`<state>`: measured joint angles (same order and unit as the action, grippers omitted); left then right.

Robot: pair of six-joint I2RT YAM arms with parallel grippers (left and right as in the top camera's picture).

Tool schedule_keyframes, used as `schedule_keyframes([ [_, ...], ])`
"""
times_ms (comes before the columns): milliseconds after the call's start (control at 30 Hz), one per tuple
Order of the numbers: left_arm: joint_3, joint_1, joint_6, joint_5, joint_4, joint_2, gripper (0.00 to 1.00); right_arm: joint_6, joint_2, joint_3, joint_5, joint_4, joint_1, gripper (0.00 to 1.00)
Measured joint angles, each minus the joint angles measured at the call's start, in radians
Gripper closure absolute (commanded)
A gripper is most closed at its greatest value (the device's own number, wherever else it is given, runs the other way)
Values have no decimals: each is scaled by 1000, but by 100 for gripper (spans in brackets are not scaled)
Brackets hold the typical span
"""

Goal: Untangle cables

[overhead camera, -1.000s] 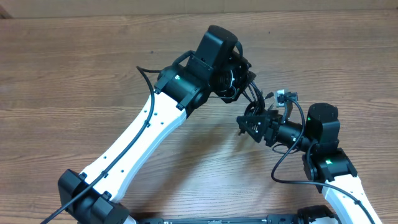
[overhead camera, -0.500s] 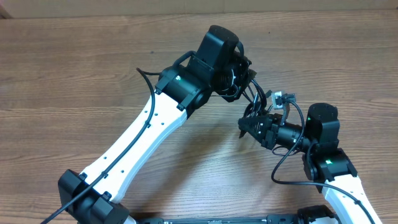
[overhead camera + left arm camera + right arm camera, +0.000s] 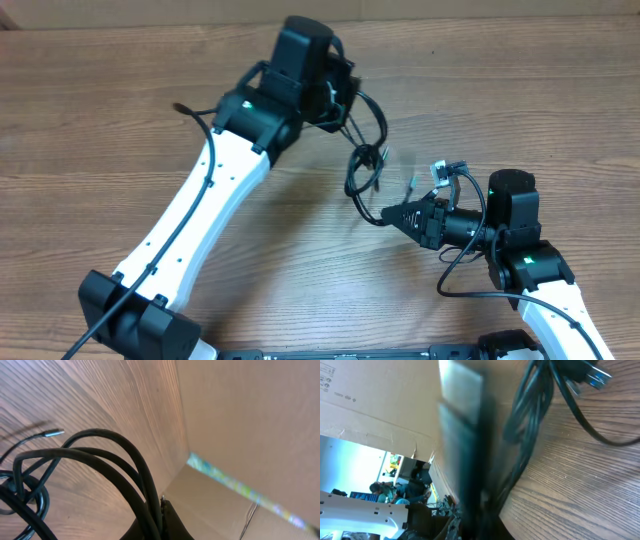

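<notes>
Both pairs of jaws are pressing together on the cables (image 3: 364, 165). My left gripper (image 3: 162, 508) is clamping several black strands where they meet at the bottom of the left wrist view. From that pinch they are arching away in loops above the table (image 3: 120, 120), and one thin cord is ending in a small metal plug tip (image 3: 52, 433).

My right gripper (image 3: 392, 213) is closing its jaws on the low end of the same bundle. Its own camera is blurring the fingers, so I am reading the grip mostly from the overhead view, where the lowest loop is running straight into the fingertips. A blue-tipped plug (image 3: 596, 377) is sticking out beside those strands.

Over the far middle of the table I am holding the left gripper, and over the near right part the right gripper is pointing left. Between them the cables are hanging in a loose knot just right of the table's middle. I cannot tell whether the knot is touching the table.
</notes>
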<state>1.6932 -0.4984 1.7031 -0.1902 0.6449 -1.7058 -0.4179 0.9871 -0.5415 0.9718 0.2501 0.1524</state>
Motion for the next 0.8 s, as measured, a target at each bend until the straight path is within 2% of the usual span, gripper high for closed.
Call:
schedule_keyframes([
  [67, 0, 28, 0, 0, 14, 0, 96, 0, 0, 0, 1, 2, 0, 92],
  [100, 0, 39, 0, 0, 18, 0, 96, 0, 0, 0, 1, 3, 0, 87],
  [167, 0, 60, -5, 0, 25, 0, 96, -2, 0, 0, 1, 5, 0, 53],
  [200, 0, 69, -17, 0, 28, 0, 96, 2, 0, 0, 3, 5, 0, 31],
  [233, 0, 74, -34, 0, 29, 0, 96, -2, 0, 0, 5, 4, 0, 17],
  [267, 0, 80, -57, -5, 29, 0, 96, -1, 0, 0, 8, 5, 0, 13],
  [400, 0, 82, -165, -41, 29, 0, 96, 1, 0, 0, 5, 5, 0, 11],
  [500, 0, 82, -311, -106, 29, 0, 96, 0, 0, 0, -14, 4, 0, 11],
  [600, 0, 82, -485, -171, 33, 0, 96, 0, 0, 0, -36, 4, 0, 11],
  [800, 0, 82, -940, -294, 116, 0, 96, -27, 0, 0, -108, 4, 0, 11],
])
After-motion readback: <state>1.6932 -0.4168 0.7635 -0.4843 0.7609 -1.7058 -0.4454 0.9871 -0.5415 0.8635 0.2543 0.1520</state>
